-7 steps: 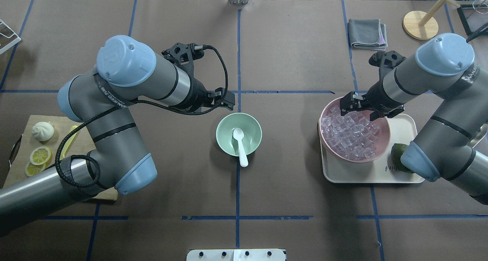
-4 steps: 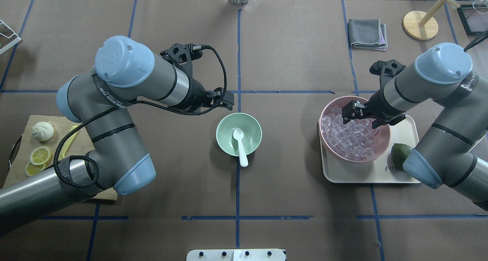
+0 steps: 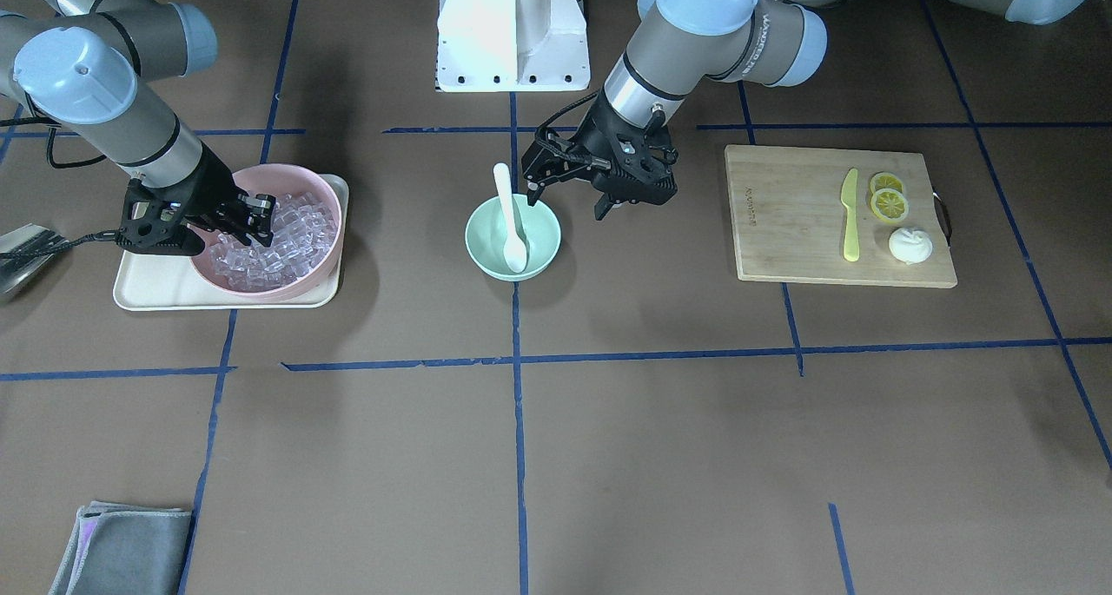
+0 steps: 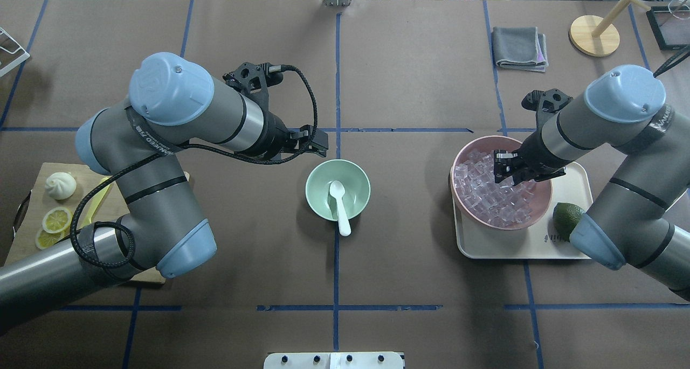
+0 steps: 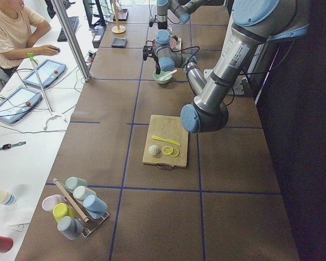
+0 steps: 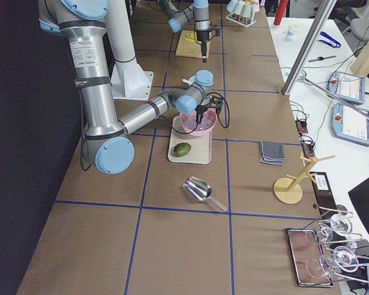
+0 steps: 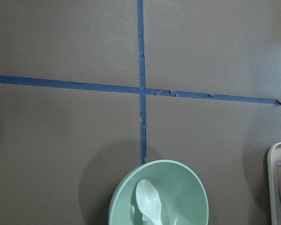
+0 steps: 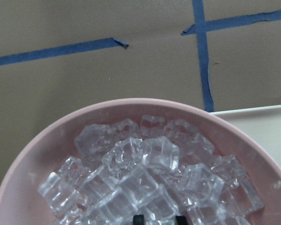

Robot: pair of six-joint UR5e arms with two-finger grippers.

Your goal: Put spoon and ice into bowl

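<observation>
The mint-green bowl (image 4: pixel 356 181) (image 3: pixel 540 230) stands at the table's middle. The white spoon (image 4: pixel 339 203) (image 3: pixel 511 221) lies in it, scoop down, handle over the rim; both also show in the left wrist view (image 7: pixel 147 206). The ice (image 4: pixel 488 196) (image 3: pixel 291 230) (image 8: pixel 145 164) is heaped in a pink bowl (image 4: pixel 474 143). My right gripper (image 4: pixel 505 169) (image 3: pixel 254 220) is down in the heap, fingertips (image 8: pixel 138 218) close together on a cube. My left gripper (image 4: pixel 317 143) (image 3: pixel 565 206) is open and empty, just beyond the green bowl's far left rim.
The pink bowl sits on a cream tray (image 4: pixel 539 245) with a green fruit (image 4: pixel 566 217). A cutting board (image 3: pixel 782 221) holds a yellow-green knife (image 3: pixel 850 217), lemon slices and a bun. A grey cloth (image 4: pixel 520 47) and a wooden stand (image 4: pixel 594 35) lie at the back right.
My right gripper has sunk into the ice heap and its fingers have drawn closer together. My left arm has drifted slightly left, away from the bowl.
</observation>
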